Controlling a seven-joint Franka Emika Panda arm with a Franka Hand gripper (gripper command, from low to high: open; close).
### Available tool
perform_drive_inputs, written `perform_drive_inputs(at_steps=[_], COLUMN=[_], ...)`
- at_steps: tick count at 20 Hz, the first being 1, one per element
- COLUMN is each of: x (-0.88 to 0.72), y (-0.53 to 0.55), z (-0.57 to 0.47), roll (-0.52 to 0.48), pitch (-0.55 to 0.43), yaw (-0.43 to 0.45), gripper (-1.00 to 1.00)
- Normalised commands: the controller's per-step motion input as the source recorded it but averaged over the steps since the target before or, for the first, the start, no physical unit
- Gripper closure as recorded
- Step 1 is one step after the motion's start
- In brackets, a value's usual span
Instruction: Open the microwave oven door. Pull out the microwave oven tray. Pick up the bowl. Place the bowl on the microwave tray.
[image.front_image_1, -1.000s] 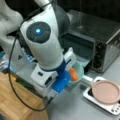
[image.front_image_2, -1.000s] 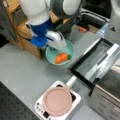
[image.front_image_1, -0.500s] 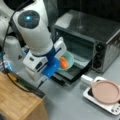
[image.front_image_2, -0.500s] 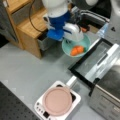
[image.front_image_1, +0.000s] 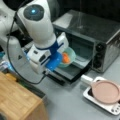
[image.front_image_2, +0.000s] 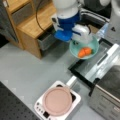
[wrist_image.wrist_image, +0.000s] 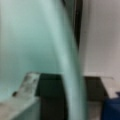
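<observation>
Claw pinches rim of small light teal bowl w/ orange food, now carried from by the wooden cabinet to above open dark glass oven door & pulled-out tray; placing near

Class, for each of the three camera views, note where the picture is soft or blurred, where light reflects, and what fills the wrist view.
In a front view, pale streaks of glare cross the microwave oven top; edges are soft. In a front view, the open microwave oven door reflects light, and the bowl held by the gripper is blurred. The wrist view is filled by the bowl's teal wall, out of focus.
</observation>
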Motion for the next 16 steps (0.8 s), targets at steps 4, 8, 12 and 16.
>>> perform_drive_inputs(at_steps=[4, 8, 12, 16], x=[-0.42, -0.47, -0.47, -0.41], y=[0.43, 0.45, 0.43, 0.43], z=[-0.19, -0.28, -0.3, -0.26], roll=[0.04, 0.033, 0.038, 0.023], pitch=[-0.232, -0.286, -0.323, -0.323], yaw=[-0.248, -0.23, -0.232, -0.259], gripper=[1.0, 1.0, 1.0, 1.0])
